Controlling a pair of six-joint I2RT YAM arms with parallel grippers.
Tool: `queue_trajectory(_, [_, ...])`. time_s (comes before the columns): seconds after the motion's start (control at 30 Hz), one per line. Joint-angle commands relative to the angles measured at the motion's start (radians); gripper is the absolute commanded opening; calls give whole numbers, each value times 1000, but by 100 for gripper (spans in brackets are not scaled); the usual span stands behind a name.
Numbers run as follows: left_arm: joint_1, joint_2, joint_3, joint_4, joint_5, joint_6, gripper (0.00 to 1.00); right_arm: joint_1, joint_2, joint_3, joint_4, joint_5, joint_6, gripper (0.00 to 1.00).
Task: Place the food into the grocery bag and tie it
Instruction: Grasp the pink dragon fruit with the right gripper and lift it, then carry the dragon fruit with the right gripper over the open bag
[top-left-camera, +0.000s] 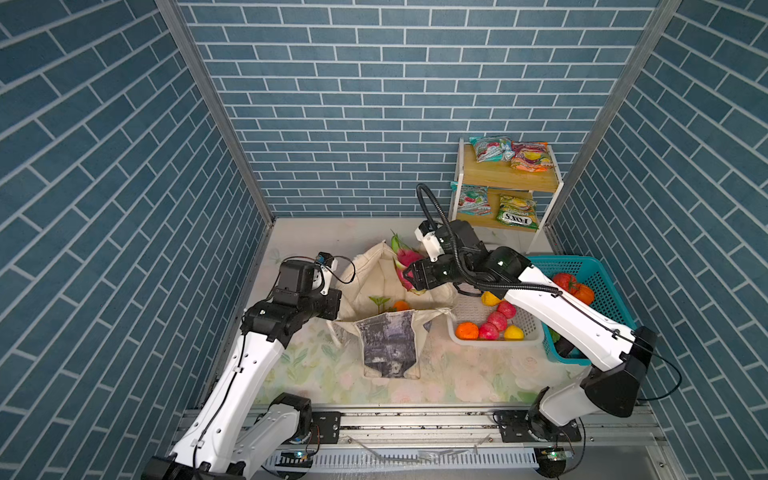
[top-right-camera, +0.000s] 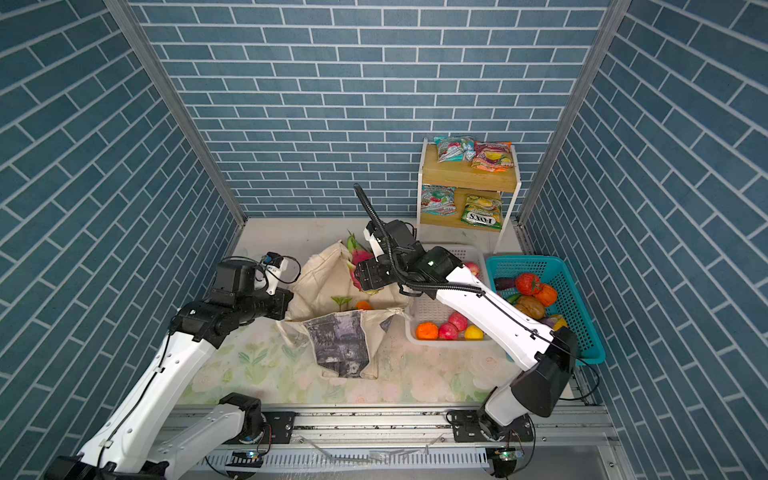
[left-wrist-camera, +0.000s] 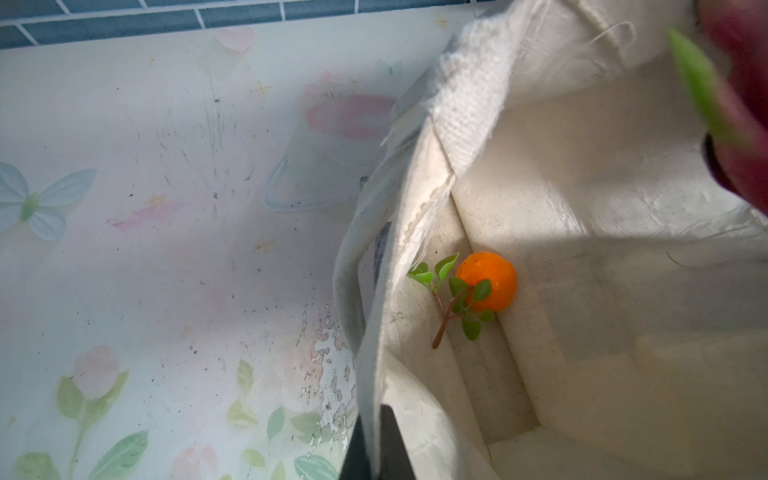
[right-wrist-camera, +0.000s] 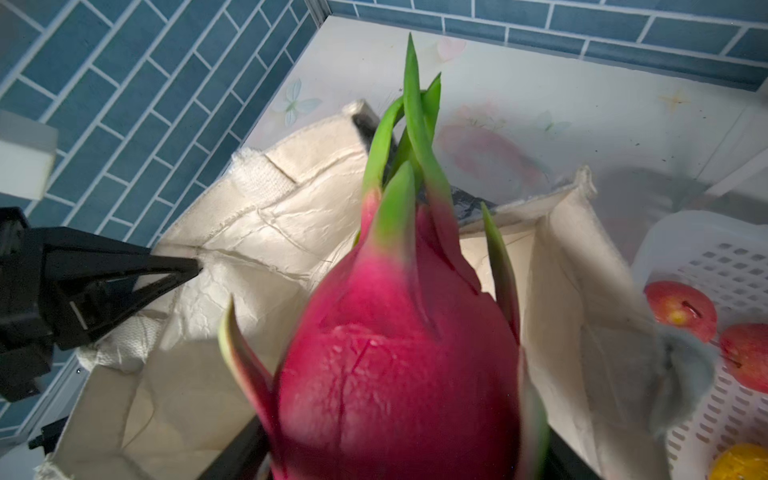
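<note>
The cream grocery bag (top-left-camera: 386, 274) (top-right-camera: 332, 274) stands open mid-table, its printed panel facing the front. My left gripper (top-left-camera: 338, 307) (top-right-camera: 289, 303) (left-wrist-camera: 375, 419) is shut on the bag's left rim, with canvas pinched between the jaws. My right gripper (top-left-camera: 409, 276) (top-right-camera: 362, 279) (right-wrist-camera: 395, 457) hangs over the bag's mouth, shut on a pink dragon fruit (top-left-camera: 402, 259) (top-right-camera: 356, 257) (right-wrist-camera: 395, 353) with green leaves. An orange (top-left-camera: 401, 305) (top-right-camera: 363, 305) (left-wrist-camera: 488, 280) with a leafy sprig lies on the bag's floor (left-wrist-camera: 602, 291).
A white basket (top-left-camera: 536, 334) (right-wrist-camera: 727, 266) right of the bag holds oranges, apples (right-wrist-camera: 681, 309) and yellow pears. A teal basket (top-left-camera: 602, 282) with toy vegetables sits further right. At the back right, a wooden shelf (top-left-camera: 507, 178) carries several snack packets (top-left-camera: 513, 153).
</note>
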Motion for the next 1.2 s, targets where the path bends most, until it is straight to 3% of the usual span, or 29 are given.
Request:
queue_trajectory(0.0, [5,-13,-8,19,3,-1,0,14,30,43,-24,-14,-70,68])
queue_trajectory(0.27, [5,-12,-8,20,3,-1,0,57,82,81,-68,-13,-105,68])
queue_trajectory(0.6, [5,-14,-8,19,5,-3,0,70,-34,70,-33,113,-189,67])
queue_trajectory(1.17, [5,-18,-9,21,8,-1,0,131,87,126,-62,47,-237,67])
